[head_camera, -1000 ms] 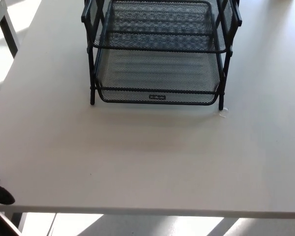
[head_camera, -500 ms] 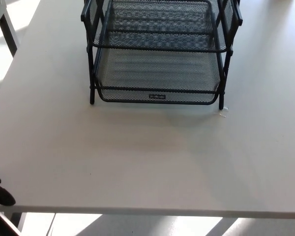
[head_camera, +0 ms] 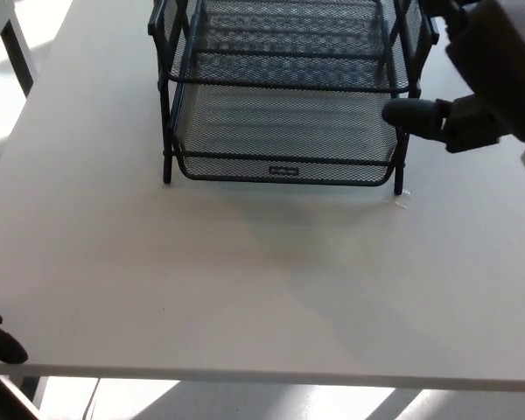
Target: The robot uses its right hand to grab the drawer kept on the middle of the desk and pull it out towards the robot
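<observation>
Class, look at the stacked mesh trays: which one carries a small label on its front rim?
The bottom tray: a small label sits mid-front on its rim; the tray above shows none.

The right hand (head_camera: pixel 459 118) enters from the upper right edge of the head view, with its pale forearm running off the right side. One thick black finger reaches out level toward picture left, its rounded tip the leftmost part of the hand, while the rest of the hand bunches dark behind it; nothing is held. The left hand (head_camera: pixel 0 341) shows only as a small dark rounded shape at the lower left edge, too little to tell its pose.
</observation>
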`<state>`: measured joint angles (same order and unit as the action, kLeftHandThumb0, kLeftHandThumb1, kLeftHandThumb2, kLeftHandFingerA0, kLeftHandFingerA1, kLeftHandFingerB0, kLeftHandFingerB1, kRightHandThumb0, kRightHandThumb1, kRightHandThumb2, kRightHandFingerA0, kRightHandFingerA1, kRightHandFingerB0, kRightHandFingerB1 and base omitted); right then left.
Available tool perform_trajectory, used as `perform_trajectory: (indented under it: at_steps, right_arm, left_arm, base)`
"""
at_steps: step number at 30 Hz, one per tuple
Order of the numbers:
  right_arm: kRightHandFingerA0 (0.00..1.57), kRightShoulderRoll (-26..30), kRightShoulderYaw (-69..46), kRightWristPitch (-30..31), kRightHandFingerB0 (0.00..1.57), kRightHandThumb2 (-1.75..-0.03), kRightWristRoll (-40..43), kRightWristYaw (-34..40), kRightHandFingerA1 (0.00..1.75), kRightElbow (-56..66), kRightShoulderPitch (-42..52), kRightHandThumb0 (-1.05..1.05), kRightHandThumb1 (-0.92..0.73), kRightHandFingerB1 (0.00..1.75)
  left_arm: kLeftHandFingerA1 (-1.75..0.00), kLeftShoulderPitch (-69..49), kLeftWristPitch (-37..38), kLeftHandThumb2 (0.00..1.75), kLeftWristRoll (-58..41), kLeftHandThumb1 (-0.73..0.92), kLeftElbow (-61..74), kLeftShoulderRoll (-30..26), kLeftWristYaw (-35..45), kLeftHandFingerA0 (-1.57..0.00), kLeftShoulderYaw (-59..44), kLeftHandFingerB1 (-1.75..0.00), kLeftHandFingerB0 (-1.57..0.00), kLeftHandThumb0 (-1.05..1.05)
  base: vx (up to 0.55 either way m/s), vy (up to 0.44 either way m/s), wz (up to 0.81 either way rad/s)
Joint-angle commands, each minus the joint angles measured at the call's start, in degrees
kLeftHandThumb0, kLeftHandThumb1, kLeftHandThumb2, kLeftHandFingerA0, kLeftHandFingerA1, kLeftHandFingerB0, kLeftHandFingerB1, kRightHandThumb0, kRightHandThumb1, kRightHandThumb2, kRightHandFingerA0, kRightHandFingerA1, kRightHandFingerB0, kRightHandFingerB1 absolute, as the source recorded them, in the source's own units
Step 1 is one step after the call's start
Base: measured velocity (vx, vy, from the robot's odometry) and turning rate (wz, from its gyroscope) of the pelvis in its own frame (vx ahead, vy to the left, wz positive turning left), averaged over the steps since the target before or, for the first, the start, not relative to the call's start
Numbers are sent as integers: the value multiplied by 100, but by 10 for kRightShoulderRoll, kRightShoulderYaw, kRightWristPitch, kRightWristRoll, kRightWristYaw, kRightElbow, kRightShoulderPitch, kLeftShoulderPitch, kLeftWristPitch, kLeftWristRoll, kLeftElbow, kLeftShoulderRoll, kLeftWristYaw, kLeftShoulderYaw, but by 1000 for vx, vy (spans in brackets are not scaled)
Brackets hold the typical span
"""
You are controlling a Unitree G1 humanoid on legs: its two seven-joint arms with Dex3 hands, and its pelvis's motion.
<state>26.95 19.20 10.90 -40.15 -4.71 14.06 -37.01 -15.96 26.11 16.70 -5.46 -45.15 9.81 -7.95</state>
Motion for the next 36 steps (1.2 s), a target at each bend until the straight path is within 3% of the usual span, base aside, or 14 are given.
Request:
perform_trajectory:
  at_steps: [1,6,8,10,11,13,15,16,17,18,20,25,34,36]
  right_arm:
    - [13,-44,46,-16,12,-60,-66,22,44,-52,-34,-80,-63,35]
    - [15,-82,70,-30,10,-59,-72,30,46,-112,-60,-83,-62,36]
    - [12,-96,74,-36,6,-88,-76,42,51,-134,-65,-83,-47,45]
    - [15,-106,88,-34,10,-59,-89,42,45,-162,-76,-84,-61,36]
    - [12,-117,96,-38,6,-87,-97,57,51,-189,-84,-82,-46,45]
    - [14,-127,105,-38,3,-89,-105,63,52,-215,-92,-86,-49,41]
    - [14,-135,116,-49,8,-59,-114,85,46,-259,-107,-81,-59,35]
    - [0,-137,119,-47,1,-91,-120,91,51,-271,-112,-41,-24,52]
    - [0,-140,124,-45,1,-91,-128,99,51,-283,-116,-41,-24,52]
    - [16,-148,127,-40,8,-58,-138,124,46,-309,-123,-80,-57,36]
    - [20,-160,133,-45,10,-83,-154,195,53,-364,-136,-76,-43,45]
    - [22,-162,137,-56,6,-84,-163,258,57,-430,-150,-73,-43,46]
    - [29,-167,144,-65,14,-81,-165,341,62,-538,-175,-71,-44,48]
    - [34,-164,151,-68,19,-57,-170,358,60,-572,-193,-62,-56,42]
  left_arm:
    - [-89,4,16,56,7,55,-4,-1,4,-81,-3,-58,-81,-28]
    - [-86,12,9,56,13,55,-3,-3,6,-81,-2,-56,-81,-29]
    - [-86,14,10,56,10,55,-2,-3,8,-81,-2,-57,-80,-29]
    - [-87,13,8,56,8,55,0,-2,9,-81,-3,-58,-81,-29]
    - [-87,19,6,56,6,55,0,-3,13,-81,-1,-58,-81,-29]
    - [-89,19,3,56,10,55,2,-4,14,-81,-1,-59,-81,-31]
    - [-90,22,6,56,8,55,0,-4,16,-82,-1,-59,-80,-31]
    - [-91,22,11,56,9,55,-1,-4,14,-82,-1,-61,-81,-31]
    - [-91,24,17,56,11,55,-5,-4,11,-82,-1,-61,-81,-31]
    - [-91,26,15,57,7,55,-5,-2,15,-82,1,-60,-81,-31]
    - [-90,24,11,57,6,55,1,-3,20,-81,0,-60,-81,-30]
    - [-90,22,15,57,8,54,0,1,14,-83,1,-60,-82,-30]
    - [-91,23,22,56,16,55,0,-2,15,-82,8,-60,-82,-30]
    - [-89,25,20,57,15,54,1,-3,16,-82,9,-60,-82,-29]
  base:
    - [0,0,0]
    - [0,0,0]
    - [0,0,0]
    - [0,0,0]
    - [0,0,0]
    - [0,0,0]
    - [0,0,0]
    - [0,0,0]
    - [0,0,0]
    - [0,0,0]
    - [0,0,0]
    - [0,0,0]
    - [0,0,0]
    - [0,0,0]
